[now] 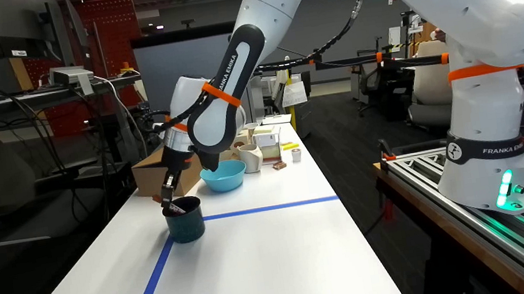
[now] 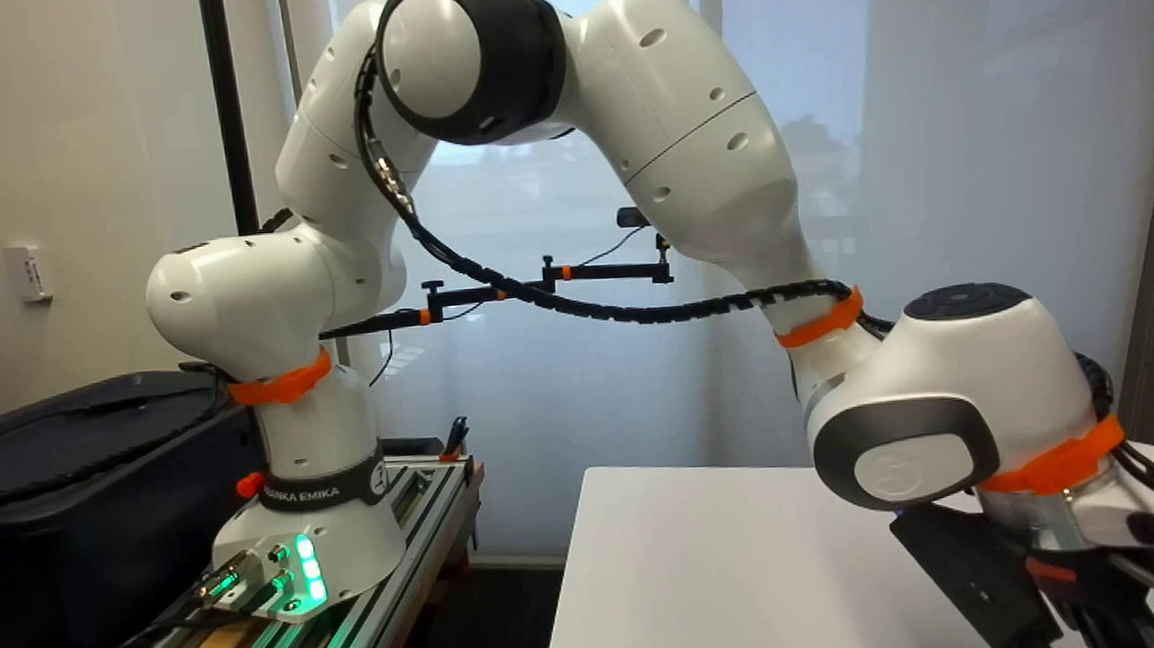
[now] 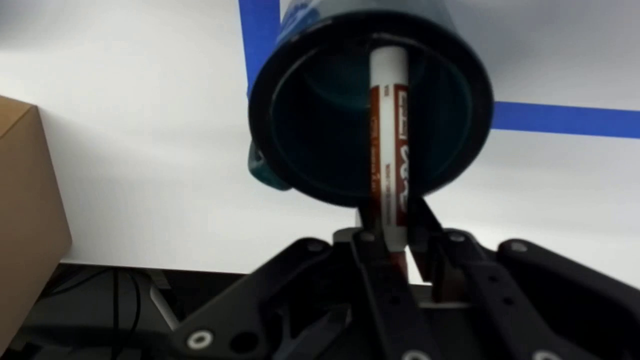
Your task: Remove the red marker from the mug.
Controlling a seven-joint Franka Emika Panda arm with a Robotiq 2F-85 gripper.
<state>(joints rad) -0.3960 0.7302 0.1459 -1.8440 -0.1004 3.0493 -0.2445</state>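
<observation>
Claw (image 3: pixel 394 210) drawn in to the width of the red marker (image 3: pixel 389 130), pinching it near one end — one finger (image 3: pixel 424 222) on either side. The marker slants at the mouth of the mug (image 1: pixel 186 228), its white end toward the inside; how deep it dips I cannot tell. The mug stands upright on the table (image 1: pixel 268 264), nearer the long edge away from the robot's base (image 1: pixel 475 183). The wrist view shows lettering on the marker and the mug's handle (image 3: pixel 265 172) — hidden in an exterior view where the light blue bowl (image 1: pixel 224 179) sits about midway between the long edges. In an exterior view the arm (image 2: pixel 706 146) bends over the table, and the lower frame edge cuts off the claw. Counted: one marker, one dark green mug, one bowl, one large cardboard box (image 1: pixel 148 181) at the long edge nearer the mug, two strips of blue tape (image 1: pixel 270 208).
</observation>
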